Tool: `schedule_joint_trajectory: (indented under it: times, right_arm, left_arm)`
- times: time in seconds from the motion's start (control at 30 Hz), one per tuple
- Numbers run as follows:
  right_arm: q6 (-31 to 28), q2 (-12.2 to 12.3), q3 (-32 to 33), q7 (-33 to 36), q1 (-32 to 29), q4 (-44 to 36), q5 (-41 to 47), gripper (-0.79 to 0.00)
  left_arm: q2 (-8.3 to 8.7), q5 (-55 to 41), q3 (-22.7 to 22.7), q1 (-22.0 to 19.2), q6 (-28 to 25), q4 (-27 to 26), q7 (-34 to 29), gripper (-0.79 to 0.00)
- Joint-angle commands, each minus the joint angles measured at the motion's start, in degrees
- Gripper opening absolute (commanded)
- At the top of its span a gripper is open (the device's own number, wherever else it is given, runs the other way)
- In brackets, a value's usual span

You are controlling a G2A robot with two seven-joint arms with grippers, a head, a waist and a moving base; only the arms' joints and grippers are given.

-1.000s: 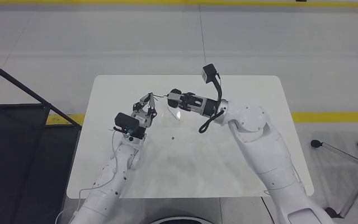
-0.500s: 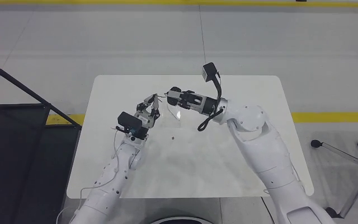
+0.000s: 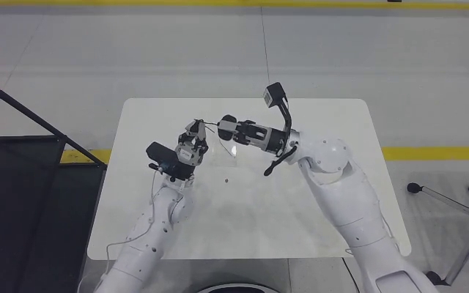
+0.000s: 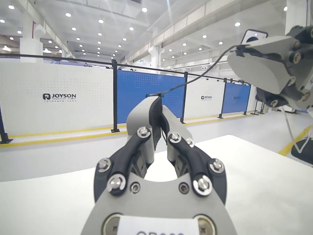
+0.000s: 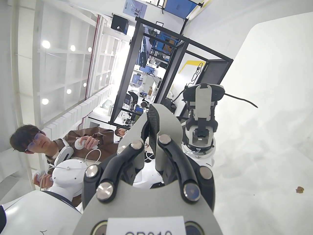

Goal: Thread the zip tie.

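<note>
The zip tie (image 4: 195,78) is held in the air above the desk (image 3: 293,212). One end is pinched in the closed left claw (image 4: 159,100), the other in the closed right claw (image 5: 152,113).

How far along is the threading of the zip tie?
Done: the zip tie is up off the table. In hand: the left gripper and the right gripper each hold it with shut fingers, and it spans between them. Left: no closed loop shows, so the threading itself seems not yet done.
</note>
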Motion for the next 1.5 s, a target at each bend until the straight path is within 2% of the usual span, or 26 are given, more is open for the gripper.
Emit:
schedule_joint_trajectory:
  times: [0.0,0.37,0.7,0.73,0.8,0.97,1.13,1.27,1.47]
  right_arm:
    - [-0.18,0.00,-0.07,0.14,-0.01,0.06,-0.07,-0.785]
    - [2.63,-0.15,-1.44,-0.43,1.25,1.48,-2.52,-0.785]
    - [1.35,-0.20,-1.21,-2.00,0.59,1.03,-2.51,-0.785]
    - [1.96,-0.20,-1.36,-1.85,0.70,1.06,-2.76,-0.545]
    - [2.84,-0.20,-1.45,-1.93,0.99,1.04,-3.28,0.000]
    - [3.50,0.17,0.08,-1.68,0.94,1.28,-3.67,0.000]
    - [5.32,0.79,1.32,-0.07,0.38,2.59,-5.51,0.000]
    - [13.64,0.80,-0.38,-1.73,1.62,4.32,-10.87,0.000]
    - [14.16,0.76,-0.48,-2.13,1.70,4.33,-10.99,0.000]
  left_arm:
    - [-0.10,-1.36,0.11,-0.04,-1.71,-0.10,-0.18,-0.785]
    - [-0.33,-3.97,-0.36,0.34,-5.80,-0.63,0.81,-0.785]
    - [-0.42,-3.49,-0.70,0.49,-6.54,-0.65,0.26,-0.785]
    - [-0.43,-3.48,-0.76,0.48,-6.57,-0.70,0.22,-0.785]
    - [-0.44,-3.76,-1.02,0.52,-6.66,-0.92,0.21,-0.785]
    - [-0.42,-6.31,-2.41,1.02,-7.56,-2.12,0.10,-0.785]
    - [-0.30,-11.68,-4.20,1.91,-11.70,-3.97,-1.61,-0.785]
    - [-0.21,-15.42,-4.85,2.42,-16.13,-5.14,-3.88,-0.785]
    - [-0.09,-14.83,-5.49,2.51,-15.98,-5.50,-4.75,-0.785]
